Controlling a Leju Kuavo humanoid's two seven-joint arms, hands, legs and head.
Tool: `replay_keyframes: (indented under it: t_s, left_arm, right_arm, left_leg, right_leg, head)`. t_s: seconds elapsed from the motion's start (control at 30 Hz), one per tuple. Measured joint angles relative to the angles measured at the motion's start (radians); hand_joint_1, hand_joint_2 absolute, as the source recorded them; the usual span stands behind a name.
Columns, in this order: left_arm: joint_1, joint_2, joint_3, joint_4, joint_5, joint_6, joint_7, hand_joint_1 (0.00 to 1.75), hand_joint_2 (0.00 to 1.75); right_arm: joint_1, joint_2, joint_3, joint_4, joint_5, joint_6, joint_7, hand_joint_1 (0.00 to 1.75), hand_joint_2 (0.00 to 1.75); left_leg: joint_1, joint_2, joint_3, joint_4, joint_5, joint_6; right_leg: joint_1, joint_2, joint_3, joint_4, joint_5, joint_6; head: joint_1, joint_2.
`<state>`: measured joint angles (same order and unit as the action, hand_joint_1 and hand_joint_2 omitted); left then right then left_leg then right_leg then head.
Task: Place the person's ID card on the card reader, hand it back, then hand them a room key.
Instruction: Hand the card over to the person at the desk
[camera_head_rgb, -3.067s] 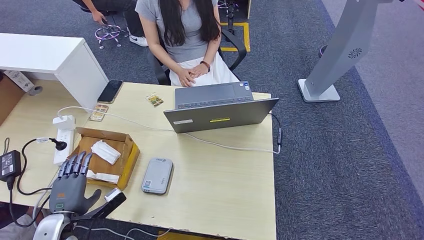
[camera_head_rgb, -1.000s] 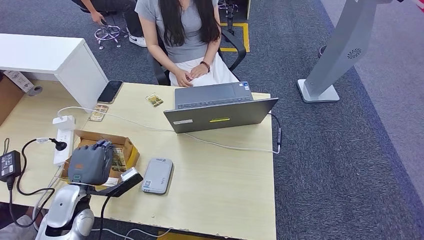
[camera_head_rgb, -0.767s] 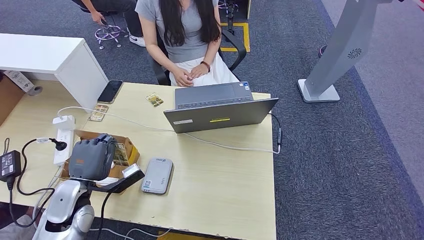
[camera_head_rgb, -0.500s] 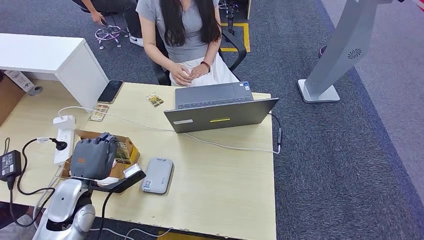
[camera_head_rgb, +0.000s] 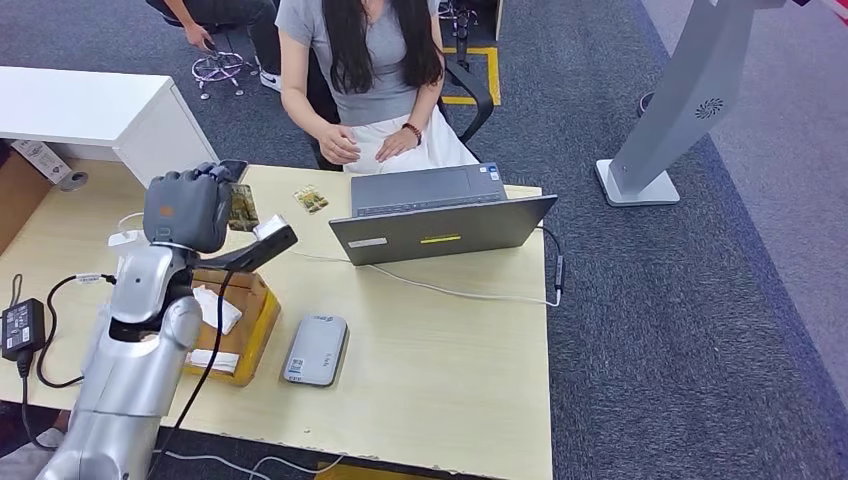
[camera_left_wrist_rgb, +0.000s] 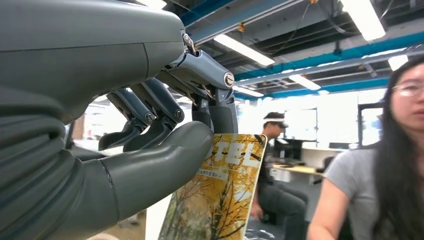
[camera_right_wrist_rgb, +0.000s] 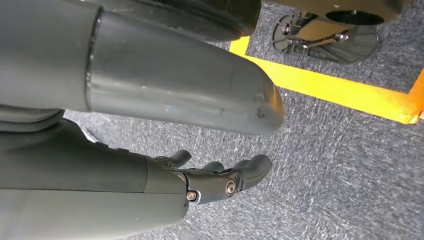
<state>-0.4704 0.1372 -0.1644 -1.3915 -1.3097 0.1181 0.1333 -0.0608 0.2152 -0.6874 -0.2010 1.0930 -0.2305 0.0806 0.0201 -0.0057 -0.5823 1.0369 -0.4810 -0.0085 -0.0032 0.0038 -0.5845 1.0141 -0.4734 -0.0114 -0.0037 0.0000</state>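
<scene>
Left hand (camera_head_rgb: 187, 208) raised above the far-left part of the pale wooden counter (camera_head_rgb: 440, 340), fingers curled in, pinching a small card printed with yellow autumn foliage (camera_head_rgb: 242, 207) between thumb and fingers. Left wrist view confirms it: thick grey thumb (camera_left_wrist_rgb: 150, 172) pressed on the card face (camera_left_wrist_rgb: 215, 200), dark fingers behind its upper edge, card roughly upright and facing the person in a grey top and white skirt (camera_head_rgb: 365, 70) seated across the counter. Person's hands are apart from the card, near their lap.

Flat grey rounded card reader (camera_head_rgb: 315, 350) lies on the counter near the front edge, nothing on it, just beside the open brown cardboard box (camera_head_rgb: 245, 320) holding white paper packets. The silver left arm crosses over the box.

Grey laptop (camera_head_rgb: 440, 215) sits open at the far edge, screen tilted back flat-ish, white cable running along the counter in front of it. A second small printed card (camera_head_rgb: 310, 199) lies on the counter left of the laptop. Black power brick (camera_head_rgb: 18, 328) at the left edge.

Right hand (camera_right_wrist_rgb: 220, 182) hangs over grey carpet with a yellow floor stripe; fingers loosely curled, apart, holding nothing.
</scene>
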Motion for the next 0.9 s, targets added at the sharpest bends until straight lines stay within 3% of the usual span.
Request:
replay_keyframes:
  t_s: [0.37, 0.8, 0.83, 0.9]
  left_arm:
    - [-0.326, -0.024, -0.041, 0.357, -0.083, -0.037, 0.077, 1.75, 1.75]
    - [-0.485, -0.059, -0.043, 0.57, -0.106, -0.036, 0.095, 1.75, 1.75]
    - [-0.488, -0.059, -0.043, 0.577, -0.104, -0.033, 0.092, 1.4, 1.75]
    - [-0.492, -0.059, -0.043, 0.588, -0.097, -0.025, 0.083, 0.52, 1.75]
  right_arm:
    - [-0.003, 0.0, 0.0, 0.0, 0.034, 0.008, 0.001, 0.0, 0.0]
    - [-0.003, 0.0, 0.0, 0.0, 0.049, 0.024, 0.009, 0.0, 0.0]
    - [-0.003, 0.0, 0.0, 0.001, 0.049, 0.024, 0.009, 0.0, 0.0]
    - [-0.003, 0.0, 0.0, 0.001, 0.049, 0.024, 0.009, 0.0, 0.0]
  left_leg:
    - [0.0, 0.002, -0.001, 0.0, 0.001, 0.0]
    - [0.0, 0.002, -0.002, 0.0, 0.001, 0.0]
    - [0.0, 0.002, -0.002, 0.0, 0.001, 0.0]
    - [0.0, 0.002, -0.002, 0.0, 0.001, 0.0]
  right_leg:
    - [0.0, 0.002, -0.002, 0.0, 0.001, 0.0]
    - [0.0, 0.003, -0.002, 0.0, 0.001, 0.0]
    - [0.0, 0.003, -0.002, 0.0, 0.001, 0.0]
    - [0.0, 0.003, -0.002, 0.0, 0.001, 0.0]
  head:
    - [0.0, 0.0]
    - [0.0, 0.0]
    - [0.0, 0.0]
    - [0.0, 0.0]
